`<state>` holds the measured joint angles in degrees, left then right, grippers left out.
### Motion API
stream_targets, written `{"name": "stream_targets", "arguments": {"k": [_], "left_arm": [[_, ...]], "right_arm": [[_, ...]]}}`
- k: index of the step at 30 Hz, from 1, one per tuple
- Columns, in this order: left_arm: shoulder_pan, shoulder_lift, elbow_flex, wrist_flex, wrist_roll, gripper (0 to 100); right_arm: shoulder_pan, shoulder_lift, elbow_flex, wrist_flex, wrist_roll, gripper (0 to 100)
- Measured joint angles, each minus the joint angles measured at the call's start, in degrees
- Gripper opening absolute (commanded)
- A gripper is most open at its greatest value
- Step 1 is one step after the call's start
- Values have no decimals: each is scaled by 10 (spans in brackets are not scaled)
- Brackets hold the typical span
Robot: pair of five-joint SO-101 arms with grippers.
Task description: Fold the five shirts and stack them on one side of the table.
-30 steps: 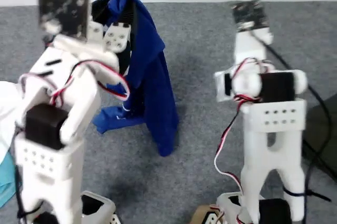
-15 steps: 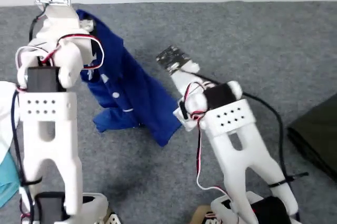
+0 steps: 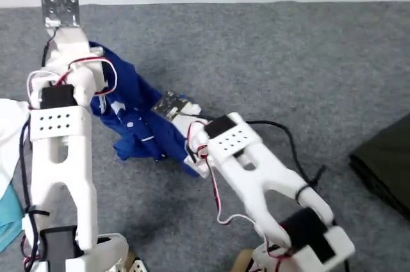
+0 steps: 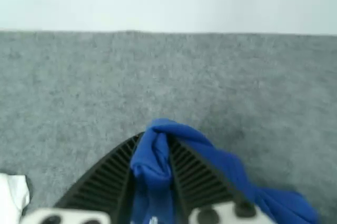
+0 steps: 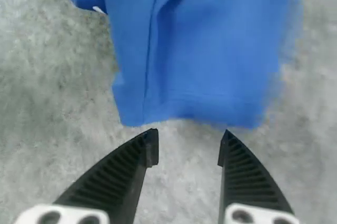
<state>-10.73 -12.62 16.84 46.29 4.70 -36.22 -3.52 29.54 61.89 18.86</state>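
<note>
A blue shirt (image 3: pixel 138 121) hangs from my left gripper (image 4: pixel 155 135), which is shut on a bunched fold of it above the far left of the grey table. From there the shirt slopes down, and its lower part rests crumpled on the table. In the left wrist view the blue cloth (image 4: pixel 221 161) trails away past the jaws. My right arm (image 3: pixel 224 141) stretches low across the table to the shirt's near edge. My right gripper (image 5: pixel 187 138) is open, its fingertips just short of the shirt's hem (image 5: pixel 189 103), with bare carpet between them.
A white garment (image 3: pixel 8 125) and a teal cloth (image 3: pixel 6 224) lie at the table's left edge. At the right edge lies a dark garment (image 3: pixel 384 169). Open grey carpet (image 3: pixel 307 61) lies between them, and a pale wall runs along the back.
My left gripper has carried the shirt left and lower, so it now drapes onto the table. My right arm has swung down from upright to the shirt's hem.
</note>
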Motion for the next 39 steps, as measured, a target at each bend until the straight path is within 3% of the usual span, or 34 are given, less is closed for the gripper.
{"name": "stream_targets", "arguments": {"k": [14,30,39], "left_arm": [[-40,0,24,-6,0,2],[-55,0,76,-76,0,2],[-55,0,76,-76,0,2]], "right_arm": [[-45,131,-91,-11,0,203],[-90,145,-123,45,-33,204],[-90,179,-123,7,-33,201]]}}
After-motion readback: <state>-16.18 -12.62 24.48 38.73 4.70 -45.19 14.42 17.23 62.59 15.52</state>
